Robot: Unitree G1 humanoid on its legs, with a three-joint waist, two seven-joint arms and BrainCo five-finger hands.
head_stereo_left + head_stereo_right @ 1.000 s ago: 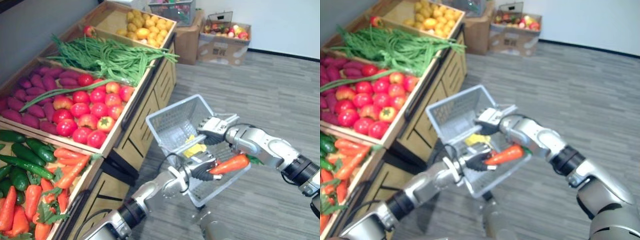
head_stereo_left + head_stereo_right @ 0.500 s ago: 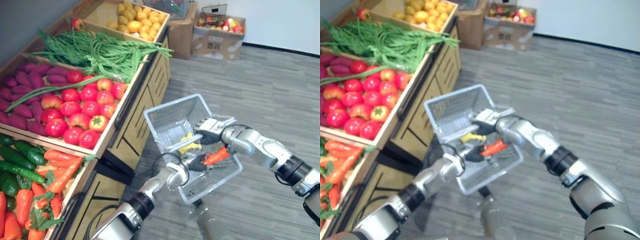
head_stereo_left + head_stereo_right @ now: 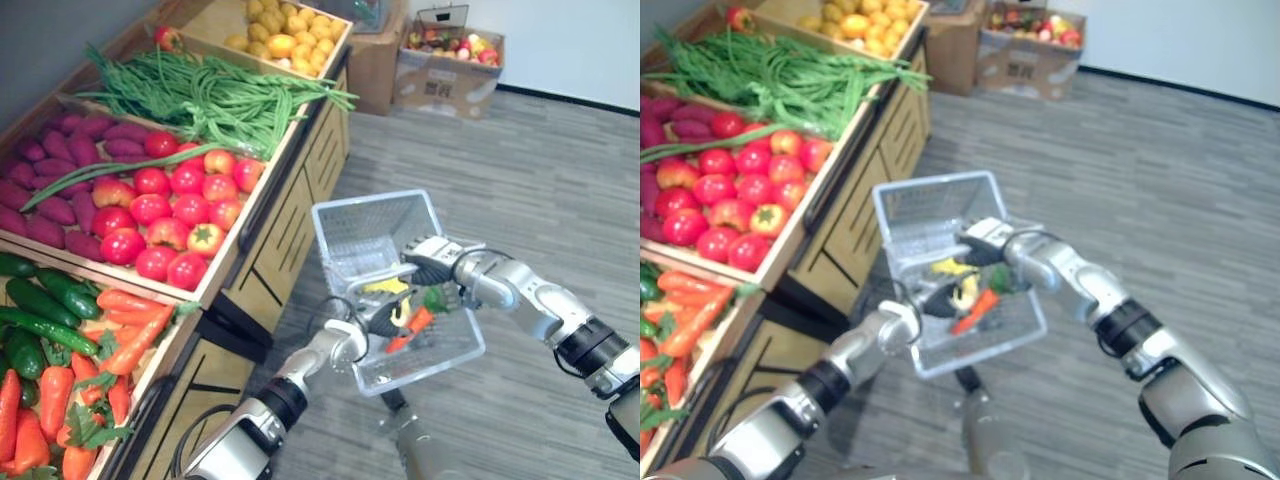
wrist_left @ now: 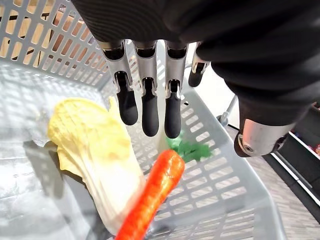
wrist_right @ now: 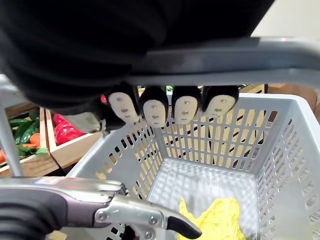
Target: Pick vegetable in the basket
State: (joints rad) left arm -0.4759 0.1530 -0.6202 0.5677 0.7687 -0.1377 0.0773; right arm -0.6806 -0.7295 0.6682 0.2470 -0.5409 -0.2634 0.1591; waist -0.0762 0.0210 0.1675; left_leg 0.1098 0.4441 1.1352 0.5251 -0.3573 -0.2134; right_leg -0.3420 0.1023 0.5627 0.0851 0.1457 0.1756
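Beside the wooden produce stand (image 3: 262,205), a grey plastic basket (image 3: 366,238) hangs over the wood-look floor (image 3: 545,170), tilted with its open top toward the camera. The right robot hand (image 3: 432,258) carries it: its fingers (image 5: 155,111) are curled round the basket handle (image 5: 235,62), clenched on the bar. The left robot hand (image 4: 145,75) reaches into the basket with its fingers straight and relaxed, released and holding nothing. Just past its dark fingertips lies the carrot (image 4: 152,195), slantwise inside the basket, with its green top toward the slotted wall. The carrot's body rests against a pale yellow leafy cabbage (image 4: 95,145) that also lies on the basket floor. A small gap shows between the fingertips and the carrot.

On the stand, separate wooden bins hold red tomatoes (image 3: 170,215), long green beans (image 3: 215,100), purple sweet potatoes (image 3: 60,170), cucumbers (image 3: 45,305), loose carrots (image 3: 120,335) and yellow fruit (image 3: 285,35). A cardboard box (image 3: 445,70) of mixed produce sits on the floor against the far wall.
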